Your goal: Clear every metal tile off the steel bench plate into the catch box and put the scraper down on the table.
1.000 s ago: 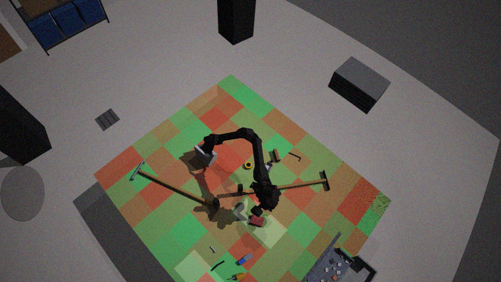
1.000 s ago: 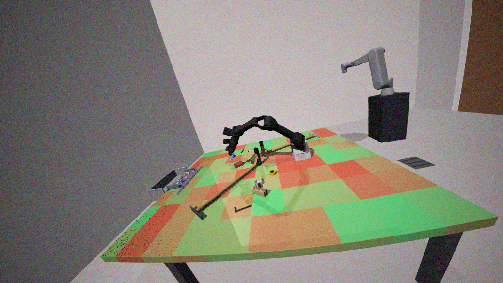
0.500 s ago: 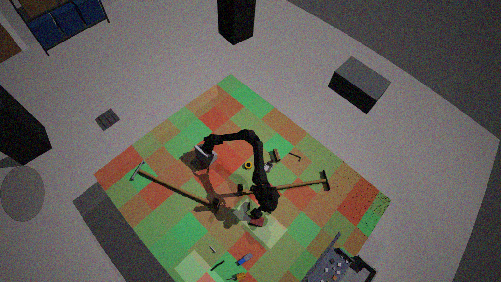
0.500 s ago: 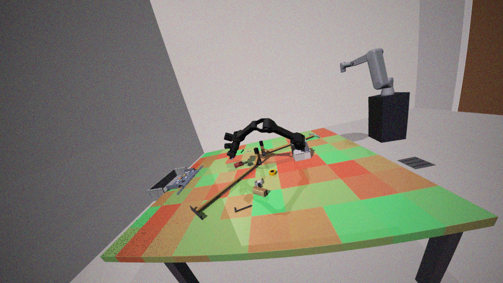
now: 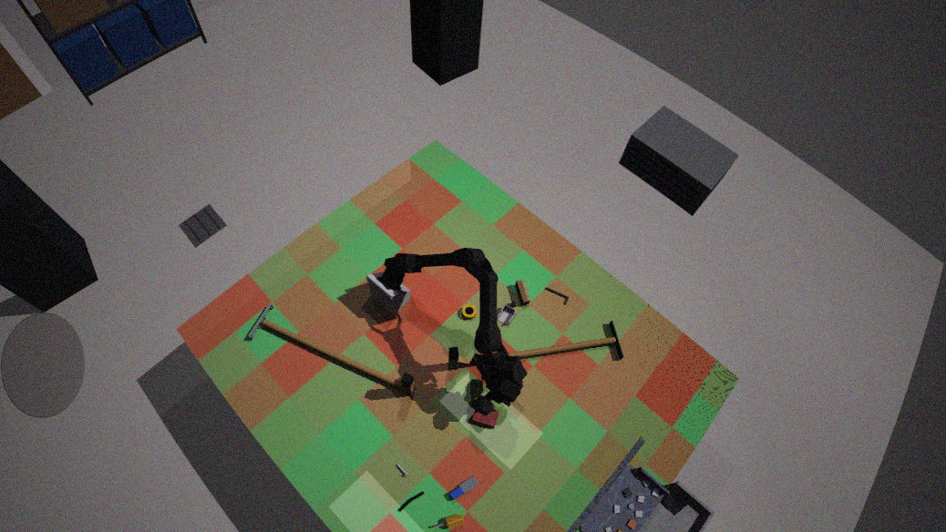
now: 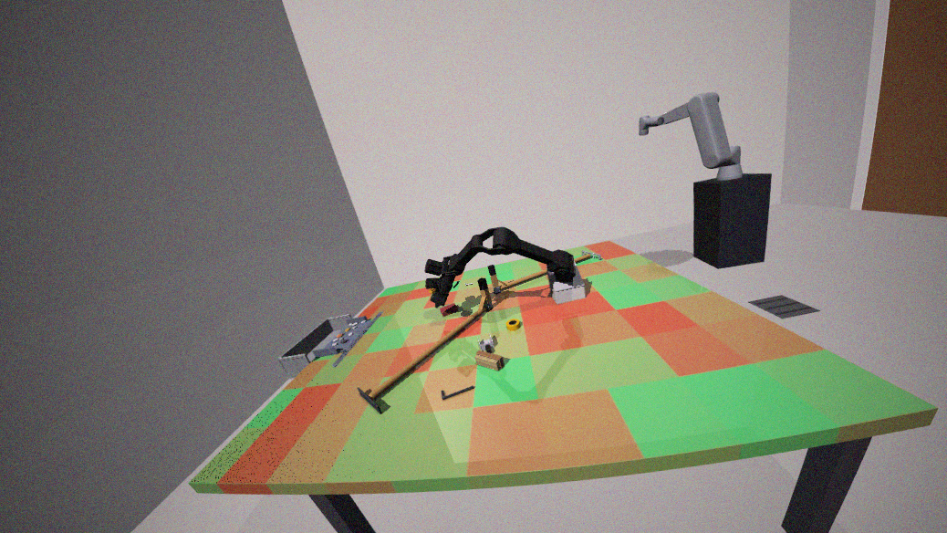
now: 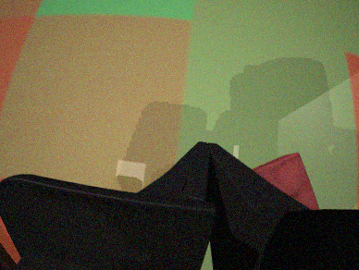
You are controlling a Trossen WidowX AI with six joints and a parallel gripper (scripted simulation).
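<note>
My gripper (image 5: 481,404) (image 6: 442,302) (image 7: 205,151) is shut with nothing between the fingers. It hangs low over the table, right beside a small red block (image 5: 487,418) (image 6: 451,309) (image 7: 287,179). A long wooden-handled scraper with a black blade (image 5: 614,340) (image 6: 373,400) lies on the table to the right of the arm, apart from the gripper. A second long-handled tool with a grey head (image 5: 259,322) lies to the left. The steel bench plate (image 5: 598,510) (image 6: 348,330) at the table's edge carries several small metal tiles (image 5: 616,507). The catch box (image 5: 699,509) (image 6: 295,360) adjoins its far end.
Two short black posts (image 5: 453,357) (image 5: 406,380) stand near the handle ends. A yellow tape roll (image 5: 468,311) (image 6: 512,324), a wooden block (image 5: 522,291) (image 6: 490,360), a hex key (image 5: 567,298) (image 6: 458,392) and a small blue item (image 5: 463,488) lie about.
</note>
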